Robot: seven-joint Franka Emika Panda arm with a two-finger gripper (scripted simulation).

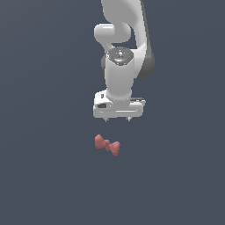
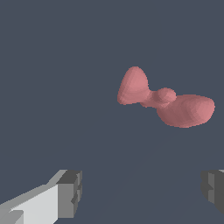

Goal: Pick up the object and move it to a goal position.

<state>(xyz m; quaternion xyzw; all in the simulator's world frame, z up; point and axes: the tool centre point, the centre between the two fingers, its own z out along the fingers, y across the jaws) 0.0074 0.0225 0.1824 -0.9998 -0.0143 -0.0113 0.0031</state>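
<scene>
Two grey fingertips (image 2: 70, 194) show in both views, spread wide with nothing between them. Only the exterior view shows the white arm (image 1: 119, 66) and gripper (image 1: 117, 119), hanging above the red object (image 1: 107, 145), which lies apart on the dark floor (image 1: 44, 176). No writing is legible.

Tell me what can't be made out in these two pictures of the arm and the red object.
- Gripper, exterior view: its fingers are mostly hidden under the hand's body.
- Fingers, wrist view: cut off by the picture's edges.
- Red object: its underside is hidden in both views.
- Goal position: no marker shows.
</scene>
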